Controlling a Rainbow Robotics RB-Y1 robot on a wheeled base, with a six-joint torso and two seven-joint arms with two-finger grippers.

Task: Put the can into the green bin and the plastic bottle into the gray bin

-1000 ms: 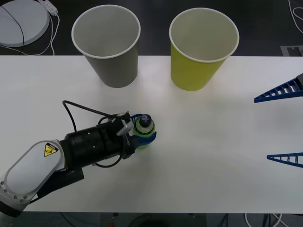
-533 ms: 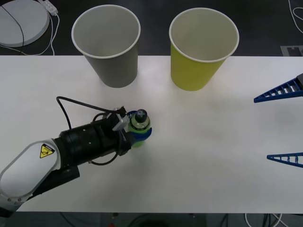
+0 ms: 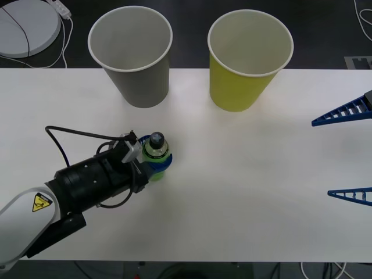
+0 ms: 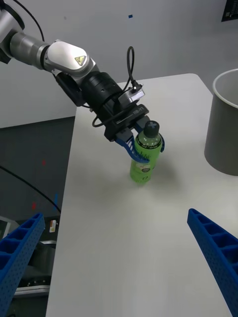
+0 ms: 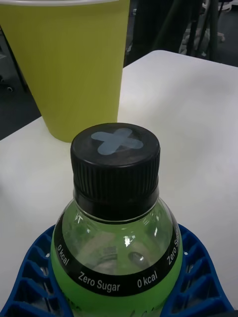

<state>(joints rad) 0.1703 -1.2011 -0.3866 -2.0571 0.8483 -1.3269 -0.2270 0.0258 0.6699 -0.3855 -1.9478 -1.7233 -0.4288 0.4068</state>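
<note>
Held upright at the white table (image 3: 244, 192), the plastic bottle (image 3: 154, 152) is clasped just below its shoulder by the left gripper (image 3: 152, 161), whose blue ribbed fingers (image 5: 196, 277) curve around both sides of the green body. In the right wrist view the bottle's base looks to be touching the tabletop or just off it; I cannot tell which. Its black cap (image 5: 115, 161) carries a pale cross mark, and a dark band under the shoulder reads "Zero Sugar".

Behind the bottle, at the far edge of the table, stand the two large paper cups, well apart from it. The gray bin (image 3: 132, 55) is roughly straight beyond the bottle, and the green bin (image 3: 247, 58) stands beside it toward the robot's right. Both are upright, with white insides. Nothing lies on the table between the bottle and the two cups.

A black cable (image 3: 75, 135) loops from the left wrist, arching over the table beside the arm.

Over at the right edge of the table, the right gripper (image 3: 349, 152) hangs with its jaws spread wide, holding nothing, far from the bottle. Off the table's far left corner a round white disc (image 3: 26, 26) with a white cord lies on the dark floor.
</note>
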